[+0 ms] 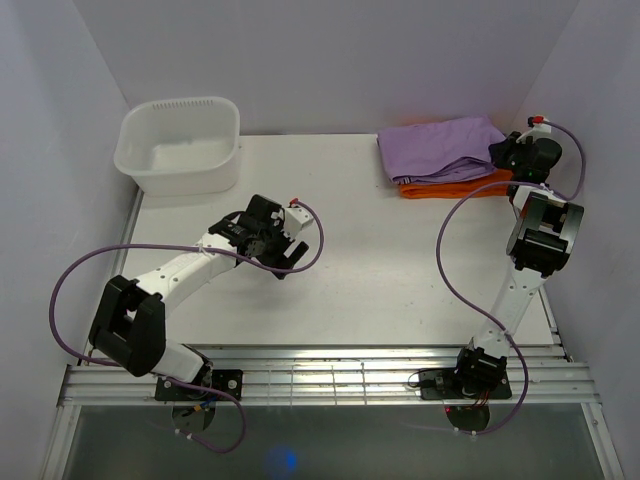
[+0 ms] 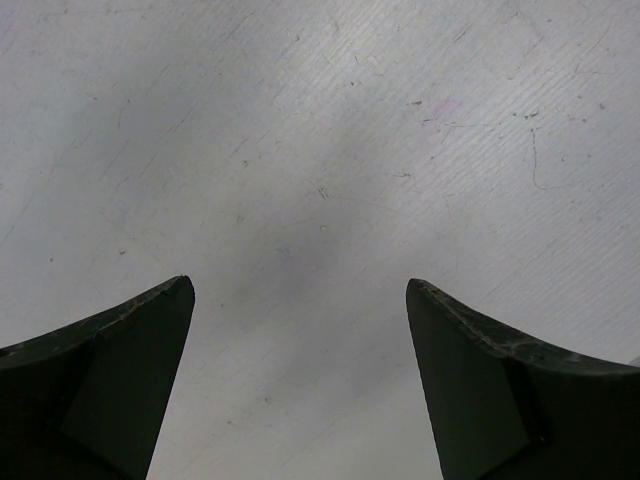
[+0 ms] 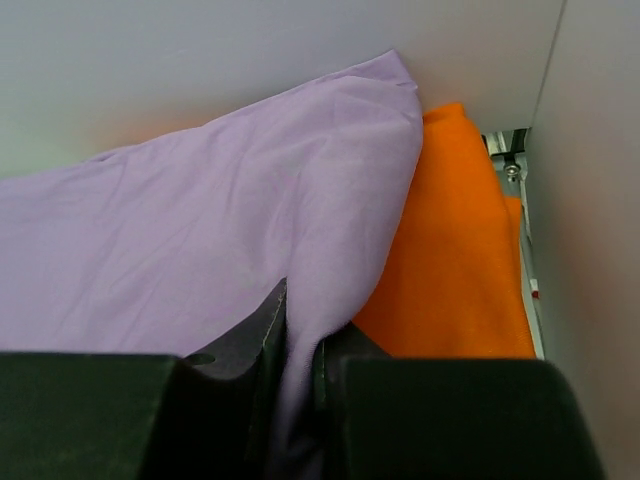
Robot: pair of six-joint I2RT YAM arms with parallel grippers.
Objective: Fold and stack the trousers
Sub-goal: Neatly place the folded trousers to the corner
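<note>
Big white table [image 1: 380,270]; the trousers [image 1: 440,148] sit folded at its far right corner, on top of an orange folded cloth [image 1: 455,188], close to the back wall. The fabric looks soft, light and floppy, so it will probably drape, sag and slide over the orange layer; best pinched at an edge or corner through all layers. The right gripper [image 3: 298,325] is nearly closed, nipping a lilac fold at the stack's edge. The left gripper [image 2: 300,290] is spread wide and empty over bare table, well apart from the stack.
</note>
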